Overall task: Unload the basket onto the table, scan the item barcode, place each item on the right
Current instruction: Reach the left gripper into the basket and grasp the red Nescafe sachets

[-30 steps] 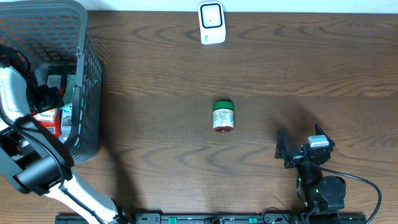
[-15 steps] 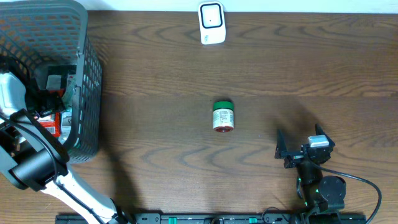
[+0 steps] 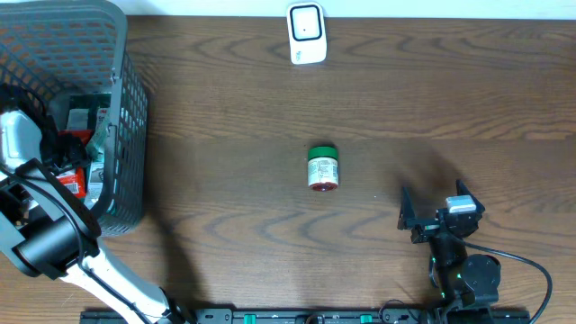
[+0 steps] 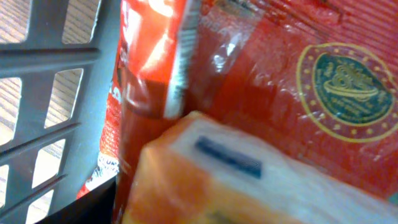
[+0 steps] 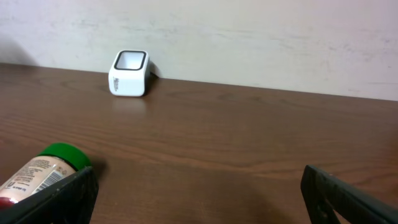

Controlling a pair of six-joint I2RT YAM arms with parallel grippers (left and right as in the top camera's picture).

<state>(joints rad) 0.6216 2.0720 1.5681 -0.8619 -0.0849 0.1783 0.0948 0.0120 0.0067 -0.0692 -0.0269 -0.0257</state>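
My left gripper [image 3: 74,147] is down inside the grey basket [image 3: 128,108], among red packets [image 4: 280,81]. An orange and white box [image 4: 249,180] fills the space between its jaws in the left wrist view. One black finger [image 4: 87,205] shows right beside the box's left edge; the other finger is hidden, so contact is unclear. The white barcode scanner [image 3: 306,34] stands at the table's far edge, also in the right wrist view [image 5: 129,73]. My right gripper [image 3: 436,214] rests open and empty near the front right.
A green-capped bottle [image 3: 322,168] lies on its side mid-table, just left of my right gripper's left finger [image 5: 56,199]. The basket's slatted wall [image 4: 56,56] stands close on the left of my left gripper. The basket also holds a dark item [image 3: 83,117].
My left gripper has sunk deeper into the basket and drawn its jaws in around the orange box. The right arm, bottle and scanner have not moved.
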